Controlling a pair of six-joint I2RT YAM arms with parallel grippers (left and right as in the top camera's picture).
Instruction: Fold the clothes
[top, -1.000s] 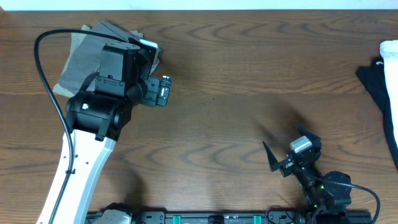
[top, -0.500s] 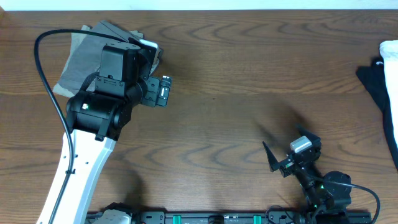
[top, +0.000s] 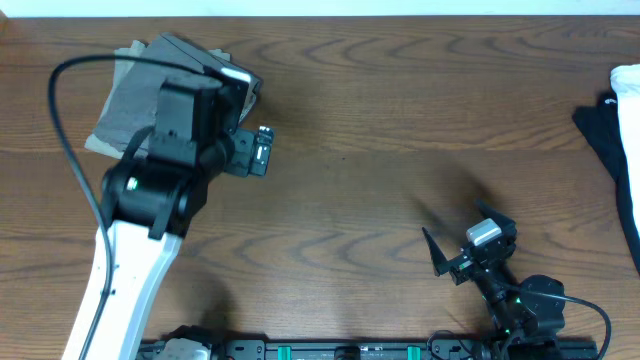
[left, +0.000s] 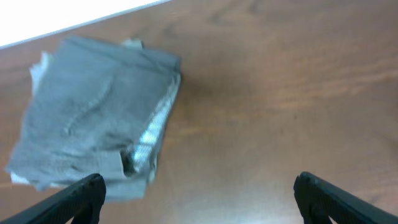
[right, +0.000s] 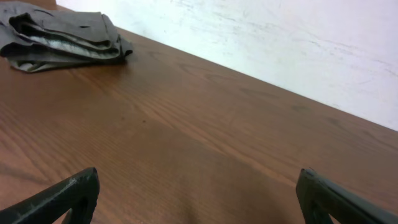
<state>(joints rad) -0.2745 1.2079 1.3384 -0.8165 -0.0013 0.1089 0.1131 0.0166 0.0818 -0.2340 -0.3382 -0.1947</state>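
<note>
The clothes are a folded mid-grey pair of shorts (top: 125, 100) lying at the table's far left corner, with paler lining showing at the fold (left: 146, 140). They also appear far off in the right wrist view (right: 62, 37). My left gripper (top: 245, 95) hovers over the bundle's right edge, open and empty (left: 199, 202), its left fingertip (left: 81, 196) over the cloth's near corner. At the near right of the table, my right gripper (top: 462, 237) stands open above bare wood (right: 199, 196), holding nothing.
A heap of black and white garments (top: 615, 125) lies at the table's right edge. The table's far edge runs just behind the shorts, with a white wall (right: 280, 43) beyond. Brown wood stretches between the two arms.
The left arm has barely moved over the shorts. Both grippers stay open, and the right arm has not moved.
</note>
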